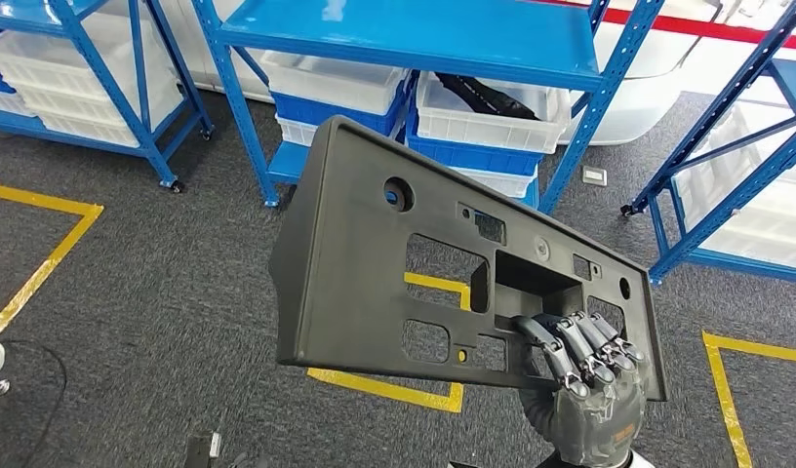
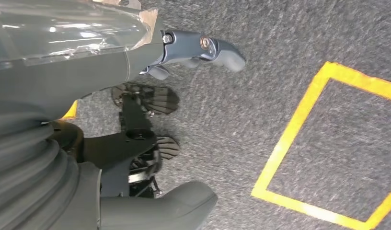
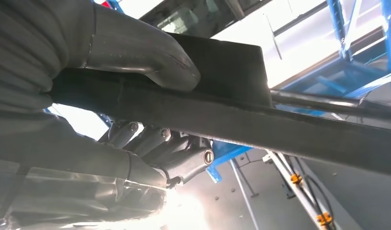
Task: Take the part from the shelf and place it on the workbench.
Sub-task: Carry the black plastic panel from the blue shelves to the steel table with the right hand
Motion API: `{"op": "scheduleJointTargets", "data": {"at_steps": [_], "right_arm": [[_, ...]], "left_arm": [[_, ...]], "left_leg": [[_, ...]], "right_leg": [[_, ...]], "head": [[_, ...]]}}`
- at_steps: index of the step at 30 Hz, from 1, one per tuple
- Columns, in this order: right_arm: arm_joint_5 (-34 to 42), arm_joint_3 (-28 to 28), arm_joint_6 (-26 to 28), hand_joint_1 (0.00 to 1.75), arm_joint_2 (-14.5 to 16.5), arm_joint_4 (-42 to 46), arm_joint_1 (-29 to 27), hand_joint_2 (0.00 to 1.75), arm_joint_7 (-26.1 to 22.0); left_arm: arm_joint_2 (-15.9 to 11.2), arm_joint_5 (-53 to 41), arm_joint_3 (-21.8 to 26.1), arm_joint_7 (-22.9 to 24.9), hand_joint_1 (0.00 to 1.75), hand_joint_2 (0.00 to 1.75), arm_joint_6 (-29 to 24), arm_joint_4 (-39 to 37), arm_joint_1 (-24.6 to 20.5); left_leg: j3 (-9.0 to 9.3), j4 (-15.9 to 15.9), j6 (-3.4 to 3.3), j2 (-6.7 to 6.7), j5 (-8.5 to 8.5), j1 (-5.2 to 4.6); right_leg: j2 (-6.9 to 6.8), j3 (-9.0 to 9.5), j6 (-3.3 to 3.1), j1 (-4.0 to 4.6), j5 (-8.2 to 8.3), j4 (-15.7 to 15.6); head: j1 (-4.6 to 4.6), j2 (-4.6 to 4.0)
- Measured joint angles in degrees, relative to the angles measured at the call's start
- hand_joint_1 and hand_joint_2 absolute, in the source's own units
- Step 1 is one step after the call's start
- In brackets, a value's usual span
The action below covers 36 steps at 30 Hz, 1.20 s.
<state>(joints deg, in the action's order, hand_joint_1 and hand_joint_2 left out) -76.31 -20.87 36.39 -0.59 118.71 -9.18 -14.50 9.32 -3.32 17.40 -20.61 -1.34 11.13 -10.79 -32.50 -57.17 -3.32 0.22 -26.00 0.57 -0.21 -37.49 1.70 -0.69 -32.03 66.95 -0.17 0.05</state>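
The right hand (image 1: 587, 375) grips a flat dark-grey plastic panel (image 1: 375, 263) with cutouts, before white plastic bins (image 1: 492, 117) on blue metal shelving (image 1: 423, 34); one bin holds dark parts. The left hand (image 2: 193, 50) hangs holding nothing, fingers loosely apart.

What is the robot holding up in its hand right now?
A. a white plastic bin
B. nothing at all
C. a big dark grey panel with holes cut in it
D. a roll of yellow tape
C: the right hand grips the lower edge of the dark grey panel, raised in front of the blue shelves, and the right wrist view shows the thumb pressed on the panel's edge.
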Motion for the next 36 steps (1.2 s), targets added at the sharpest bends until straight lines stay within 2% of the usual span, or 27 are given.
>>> {"op": "scheduleJointTargets", "data": {"at_steps": [1, 2, 3, 4, 6, 7, 8, 9, 10, 11, 12, 13, 14, 16, 17, 18, 19, 20, 22, 24, 26, 28, 30, 32, 33, 34, 36], "right_arm": [[-0.01, -0.13, 0.00, 1.75, -0.01, -0.22, 0.06, 1.75, -0.02], [0.01, -0.25, 0.00, 1.75, -0.03, -0.44, 0.07, 1.75, -0.10], [0.10, -0.36, 0.00, 1.75, -0.03, -0.63, 0.08, 1.75, -0.26], [0.27, -0.44, 0.00, 1.75, -0.04, -0.80, 0.08, 1.75, -0.50], [1.05, -0.49, 0.00, 1.75, -0.04, -0.98, 0.11, 1.75, -0.99], [1.70, -0.52, 0.00, 1.75, -0.04, -1.02, 0.19, 1.75, -1.17], [2.59, -0.56, 0.00, 1.75, -0.04, -1.08, 0.27, 1.75, -1.26], [3.53, -0.62, 0.00, 1.75, -0.05, -1.18, 0.36, 1.75, -1.33], [4.34, -0.68, 0.00, 1.75, -0.07, -1.33, 0.42, 1.75, -1.34], [4.94, -0.75, 0.00, 1.75, -0.09, -1.52, 0.43, 1.75, -1.29], [5.22, -0.81, 0.00, 1.75, -0.10, -1.68, 0.45, 1.75, -1.22], [5.35, -0.87, 0.00, 1.75, -0.10, -1.84, 0.44, 1.75, -1.14], [5.37, -0.93, 0.00, 1.75, -0.10, -1.99, 0.43, 1.75, -1.09], [5.40, -0.99, 0.00, 1.75, -0.10, -2.29, 0.41, 1.75, -1.03], [5.40, -1.01, 0.00, 1.75, -0.11, -2.45, 0.39, 1.75, -1.02], [5.41, -1.01, 0.00, 1.75, -0.11, -2.61, 0.38, 1.75, -1.01], [5.42, -1.01, 0.00, 1.75, -0.11, -2.75, 0.37, 1.75, -1.00], [5.42, -1.01, 0.00, 1.75, -0.11, -2.85, 0.37, 1.75, -0.98], [5.46, -1.03, 0.00, 1.75, -0.10, -2.95, 0.45, 1.75, -0.91], [5.57, -1.08, 0.00, 1.75, -0.06, -3.00, 0.65, 1.75, -0.78], [5.72, -1.13, 0.00, 1.75, 0.04, -3.03, 0.82, 1.75, -0.56], [5.85, -1.15, 0.00, 1.75, 0.16, -3.03, 0.95, 1.75, -0.25], [6.30, -1.17, 0.00, 1.75, 0.36, -3.03, 1.18, 1.75, 0.08], [8.13, -1.22, -0.03, 1.75, 0.55, -3.03, 1.28, 1.75, -0.17], [10.17, -1.39, -0.08, 1.75, 0.58, -2.99, 1.23, 1.75, -0.92], [13.02, -1.79, -0.16, 1.75, 0.55, -2.86, 1.17, 1.75, -2.22], [18.58, -3.26, -0.36, 1.75, 0.39, -2.18, 1.13, 1.75, -5.47]], "left_arm": [[-0.08, 0.02, 0.10, -0.14, 0.00, 1.75, 0.18, -0.01, 0.11], [-0.17, 0.02, 0.18, -0.26, 0.00, 1.75, 0.30, -0.01, 0.24], [-0.28, 0.02, 0.24, -0.34, 0.00, 1.75, 0.40, -0.01, 0.35], [-0.36, 0.02, 0.28, -0.38, 0.00, 1.75, 0.50, -0.01, 0.43], [-0.45, 0.05, 0.33, -0.51, 0.00, 1.75, 0.60, -0.01, 0.55], [-0.46, 0.09, 0.34, -0.65, 0.00, 1.75, 0.55, -0.01, 0.63], [-0.47, 0.15, 0.38, -0.86, 0.00, 1.75, 0.43, -0.01, 0.72], [-0.48, 0.22, 0.47, -1.09, 0.00, 1.75, 0.28, -0.01, 0.81], [-0.48, 0.26, 0.58, -1.29, 0.00, 1.75, 0.13, -0.01, 0.88], [-0.48, 0.31, 0.74, -1.46, 0.00, 1.75, -0.05, -0.01, 0.91], [-0.47, 0.33, 0.91, -1.58, 0.00, 1.75, -0.21, -0.01, 0.92], [-0.45, 0.37, 1.04, -1.65, 0.00, 1.75, -0.36, -0.01, 0.94], [-0.44, 0.40, 1.14, -1.70, 0.00, 1.75, -0.49, -0.01, 0.97], [-0.42, 0.44, 1.22, -1.73, 0.00, 1.75, -0.59, -0.01, 1.04], [-0.41, 0.44, 1.24, -1.74, 0.00, 1.75, -0.61, -0.01, 1.06], [-0.40, 0.44, 1.26, -1.75, 0.00, 1.75, -0.62, -0.01, 1.07], [-0.39, 0.44, 1.27, -1.75, 0.00, 1.75, -0.63, -0.01, 1.08], [-0.39, 0.44, 1.28, -1.76, 0.00, 1.75, -0.64, -0.01, 1.08], [-0.39, 0.45, 1.33, -1.81, 0.00, 1.75, -0.71, -0.01, 1.08], [-0.40, 0.44, 1.44, -1.89, 0.00, 1.75, -0.92, -0.01, 1.16], [-0.32, 0.46, 1.57, -1.97, 0.00, 1.75, -1.10, -0.01, 1.15], [-0.19, 0.48, 1.66, -2.11, 0.00, 1.75, -1.12, -0.01, 1.02], [-0.17, 0.48, 1.73, -2.24, 0.00, 1.75, -0.85, -0.01, 1.06], [-0.29, 0.49, 1.79, -2.27, 0.00, 1.75, -0.32, -0.01, 1.21], [-0.37, 0.50, 1.84, -2.26, 0.00, 1.75, -0.08, -0.01, 1.26], [-0.45, 0.51, 1.91, -2.23, 0.00, 1.75, 0.10, -0.01, 1.29], [-0.57, 0.52, 2.07, -2.21, 0.00, 1.75, 0.26, -0.01, 1.32]], "left_leg": [[-0.75, -0.03, -0.12, 0.05, 0.59, -0.05], [-1.50, -0.05, -0.10, 0.10, 1.15, -0.09], [-2.22, -0.08, -0.02, 0.13, 1.70, -0.10], [-2.89, -0.11, 0.11, 0.15, 2.23, -0.09], [-3.94, -0.22, 0.55, 0.24, 3.15, -0.17], [-4.26, -0.30, 0.84, 0.36, 3.54, -0.25], [-4.41, -0.37, 1.18, 0.55, 3.89, -0.33], [-4.45, -0.41, 1.53, 0.79, 4.23, -0.35], [-4.45, -0.36, 1.93, 1.12, 4.59, -0.29], [-4.57, -0.41, 2.33, 1.28, 4.65, -0.14], [-4.86, -0.93, 2.68, 1.22, 3.93, 0.02], [-5.40, -2.31, 3.00, 0.99, 2.31, 0.13], [-6.32, -5.00, 3.25, 0.56, -0.21, 0.25], [-8.47, -12.44, 3.71, -0.02, -5.13, 0.34], [-9.04, -15.30, 3.87, -0.13, -6.27, 0.39], [-8.64, -16.13, 3.96, -0.17, -6.14, 0.47], [-7.08, -14.65, 3.98, -0.25, -5.01, 0.58], [-4.53, -11.10, 3.92, -0.62, -3.34, 0.72], [0.33, -3.81, 3.64, -2.54, -1.60, 1.00], [1.90, -1.06, 3.29, -3.65, -1.77, 0.92], [1.64, -0.58, 2.66, -2.64, -1.35, 0.69], [1.40, 0.09, 1.70, -1.31, -0.72, 0.71], [1.07, 0.44, 1.02, 0.12, -0.25, 0.68], [0.61, 0.43, 0.85, 1.61, -0.01, 0.56], [0.43, 0.42, 0.88, 2.30, 0.09, 0.54], [0.32, 0.39, 0.98, 2.96, 0.19, 0.56], [0.28, 0.26, 1.30, 4.15, 0.28, 0.58]], "right_leg": [[0.03, -0.89, 0.00, -0.06, -1.82, 3.68], [0.04, -1.09, 0.29, -0.10, -2.61, 6.16], [0.05, -0.43, 0.79, -0.14, -2.40, 6.87], [0.04, 1.23, 1.37, -0.20, -1.41, 5.46], [-0.62, 7.04, 2.03, -0.27, 0.51, -2.34], [-1.06, 9.88, 1.91, -0.06, 0.78, -6.54], [-1.43, 11.67, 1.59, 0.12, 0.71, -9.63], [-1.52, 12.43, 1.16, 0.40, 0.50, -11.23], [-1.21, 12.26, 0.62, 0.53, 0.64, -11.64], [-0.89, 11.83, 0.03, 0.20, 1.02, -11.62], [-0.54, 11.53, -0.69, -0.02, 1.47, -11.63], [-0.29, 11.18, -1.43, -0.29, 1.98, -11.71], [-0.06, 10.78, -2.01, -0.48, 2.49, -11.72], [0.46, 9.97, -2.48, -0.30, 3.33, -11.62], [0.84, 9.58, -2.40, -0.24, 3.70, -11.51], [1.30, 9.25, -2.24, -0.21, 4.00, -11.35], [1.79, 8.91, -2.07, -0.22, 4.21, -11.13], [2.29, 8.63, -1.92, -0.24, 4.32, -10.85], [3.16, 7.94, -1.63, -0.21, 4.46, -10.33], [3.99, 7.32, -1.05, -0.10, 4.80, -10.09], [4.82, 6.64, -0.20, 0.07, 5.25, -10.04], [3.76, 5.16, 0.22, 0.11, 4.45, -8.37], [1.65, 2.06, 0.03, 0.00, 1.34, -2.29], [0.95, -1.36, 0.17, -0.12, -1.68, 5.23], [0.89, -1.92, 0.53, -0.24, -2.08, 6.89], [0.69, -1.26, 1.08, -0.41, -1.56, 6.20], [-1.01, 3.23, 2.28, -0.86, 1.32, -1.35]], "head": [[0.10, 0.00], [0.12, -0.01], [0.17, -0.01], [0.21, -0.01], [0.27, -0.01], [0.31, -0.01], [0.29, -0.01], [0.32, -0.01], [0.28, -0.01], [0.27, -0.01], [0.28, -0.01], [0.17, -0.01], [0.09, -0.01], [-0.11, -0.01], [-0.10, -0.01], [-0.12, -0.01], [-0.13, -0.01], [-0.14, -0.01], [-0.11, 0.00], [-0.09, 0.00], [-0.12, -0.01], [-0.01, -0.01], [0.15, -0.01], [0.18, -0.01], [0.18, -0.01], [0.21, -0.01], [0.26, -0.01]]}}
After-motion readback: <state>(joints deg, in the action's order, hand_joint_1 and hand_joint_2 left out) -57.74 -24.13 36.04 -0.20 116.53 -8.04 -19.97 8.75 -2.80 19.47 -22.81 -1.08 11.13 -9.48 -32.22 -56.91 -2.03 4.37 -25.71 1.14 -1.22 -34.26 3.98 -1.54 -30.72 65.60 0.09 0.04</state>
